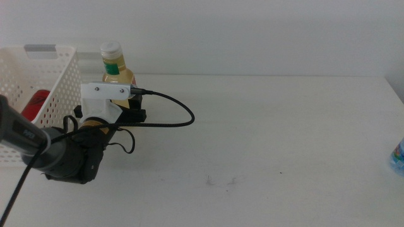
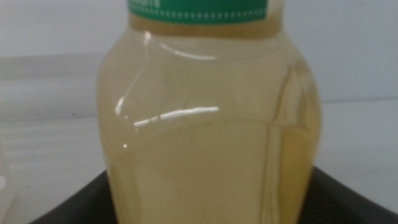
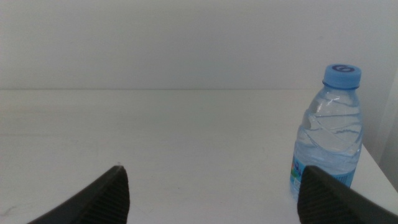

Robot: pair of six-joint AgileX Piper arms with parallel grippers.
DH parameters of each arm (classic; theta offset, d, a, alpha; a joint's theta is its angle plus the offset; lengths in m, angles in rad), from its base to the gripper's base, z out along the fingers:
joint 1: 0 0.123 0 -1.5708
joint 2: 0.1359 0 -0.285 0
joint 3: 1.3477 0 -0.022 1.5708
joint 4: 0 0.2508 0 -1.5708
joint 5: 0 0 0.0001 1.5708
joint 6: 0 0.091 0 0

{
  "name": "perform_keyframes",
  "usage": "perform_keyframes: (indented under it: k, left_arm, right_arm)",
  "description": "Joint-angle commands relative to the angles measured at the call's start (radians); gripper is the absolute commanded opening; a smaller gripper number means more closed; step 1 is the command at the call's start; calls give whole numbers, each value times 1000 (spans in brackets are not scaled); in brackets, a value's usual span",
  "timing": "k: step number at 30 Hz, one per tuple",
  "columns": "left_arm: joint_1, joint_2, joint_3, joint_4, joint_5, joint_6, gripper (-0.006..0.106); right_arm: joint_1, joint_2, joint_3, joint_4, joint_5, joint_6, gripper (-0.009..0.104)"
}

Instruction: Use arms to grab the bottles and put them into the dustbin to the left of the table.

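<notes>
Left arm (image 1: 60, 148): I am watching it reaching in from the near left toward the far left of the table (image 1: 265, 145), its white housing and black cable showing above the wrist.
Left gripper (image 1: 123, 112): it is sitting at the lower body of the yellowish bottle (image 1: 117, 70); its dark fingers (image 2: 71, 202) are spread wide on both sides of the bottle, but I cannot tell whether they are pressing on it.
Yellowish bottle: it is standing upright at the far left, just right of the basket (image 1: 57, 88), white cap up and a green band below the neck; it is filling the left wrist view (image 2: 208, 118).
Basket: it is sitting at the left edge, with a red can (image 1: 35, 106) lying inside.
Right gripper (image 3: 214, 193): its fingers are spread wide, holding nothing.
Water bottle (image 3: 328, 130): it is standing upright at the right edge of the table, blue cap on, just beyond one right finger; only a sliver is showing in the middle view (image 1: 398, 156).
</notes>
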Motion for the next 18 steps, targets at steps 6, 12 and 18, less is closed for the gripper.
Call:
perform_keyframes:
  k: [6, 12, 18]
  left_arm:
    - [-2, 78, -75, -44, -4, 24, 87]
    - [-2, 113, -113, -47, -8, 26, 87]
    - [-2, 124, -137, -34, -4, 24, 93]
  right_arm:
    - [-4, -5, 4, -5, -11, -3, 87]
    - [-4, -5, 4, -5, -11, -3, 87]
    - [-4, -5, 4, -5, -11, -3, 87]
